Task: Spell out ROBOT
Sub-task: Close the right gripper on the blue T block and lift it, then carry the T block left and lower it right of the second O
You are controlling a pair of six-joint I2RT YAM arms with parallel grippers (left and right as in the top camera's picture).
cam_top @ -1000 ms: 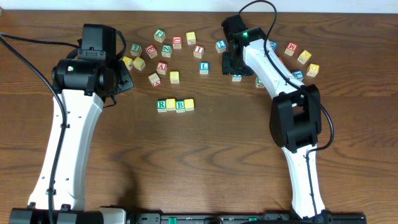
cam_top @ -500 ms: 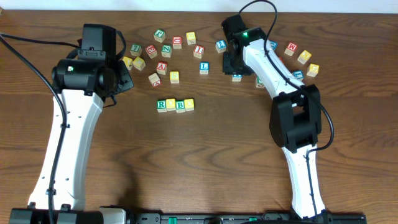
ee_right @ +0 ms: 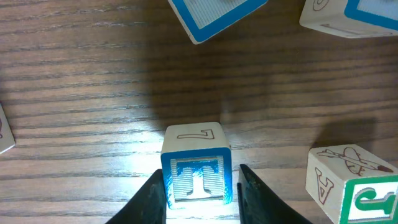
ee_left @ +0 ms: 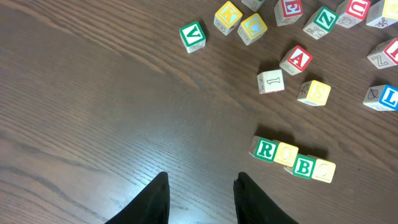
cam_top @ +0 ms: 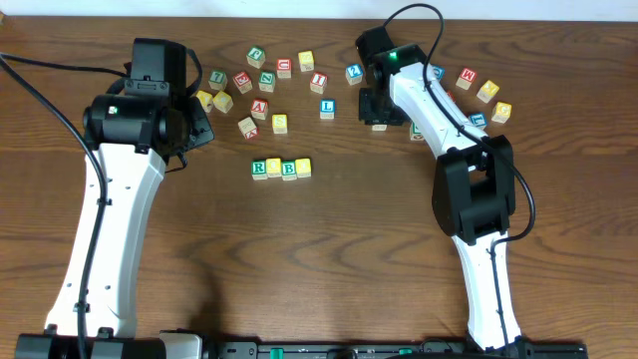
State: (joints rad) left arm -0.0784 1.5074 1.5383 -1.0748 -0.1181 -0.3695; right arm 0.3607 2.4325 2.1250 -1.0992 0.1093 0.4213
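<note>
1. At the far side of the table, right of centre, the right gripper is closing on the T block, with a finger at each of its sides.
2. From the wrist view, the blue T faces the camera. The block rests on the wood.
3. From overhead, that gripper hides the T block. It sits near the blue L block, on its right, and well apart from the row.
4. The row lies near the table's middle: R block, first yellow block, B block, second yellow block. Each touches the next, and the line is slightly uneven.
5. The letters on the two yellow blocks are too faint to read.
6. The left gripper hangs over bare wood to the left of the row, its fingers spread apart.
7. Loose blocks lie scattered beyond the row, among them a green V block, a red A block and a yellow S block.
</note>
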